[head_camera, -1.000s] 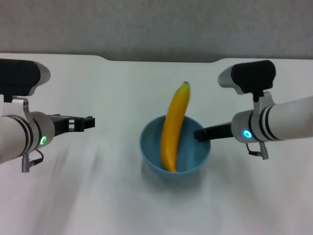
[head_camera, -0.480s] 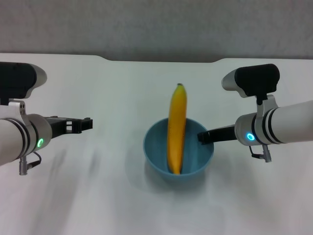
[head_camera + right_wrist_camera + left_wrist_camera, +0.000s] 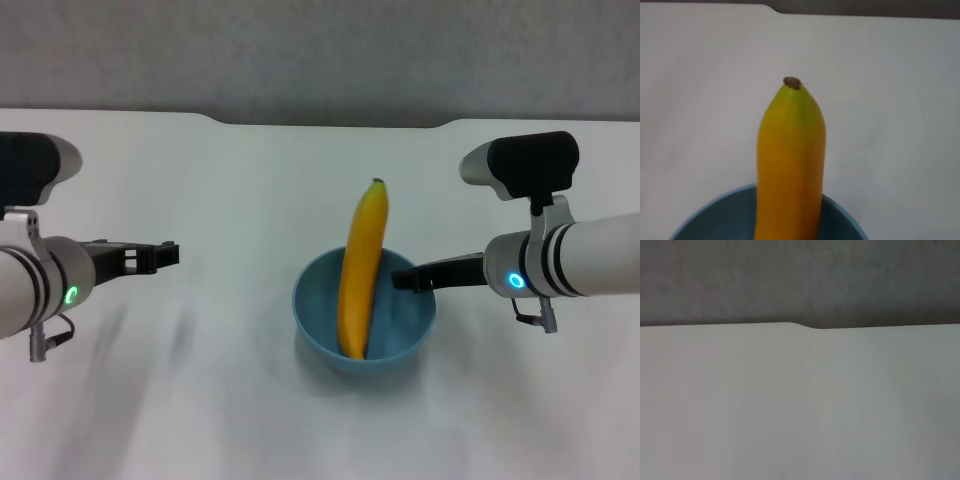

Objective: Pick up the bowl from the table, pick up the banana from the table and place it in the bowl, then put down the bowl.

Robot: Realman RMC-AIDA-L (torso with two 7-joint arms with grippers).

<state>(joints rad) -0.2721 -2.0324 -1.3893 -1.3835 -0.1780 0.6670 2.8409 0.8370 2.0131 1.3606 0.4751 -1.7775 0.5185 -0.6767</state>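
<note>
Round glossy light-blue bowl [image 3: 364, 320] is low over or on the plain white counter [image 3: 200, 400], near centre; contact cannot be told. Smooth yellow-orange plastic-looking banana [image 3: 361, 268] stands in it, lower end in the basin, stem tip leaning over the far rim, long axis running away from the robot. Right gripper [image 3: 403, 280] is at the bowl's right rim, jaws opening to release the bowl. Left gripper [image 3: 160, 254] hovers well apart to the left, jaws wide open, holding nothing. Judgement: release is under way, though whether the bowl is fully set down cannot be told; open counter all round, far notched edge distant.
</note>
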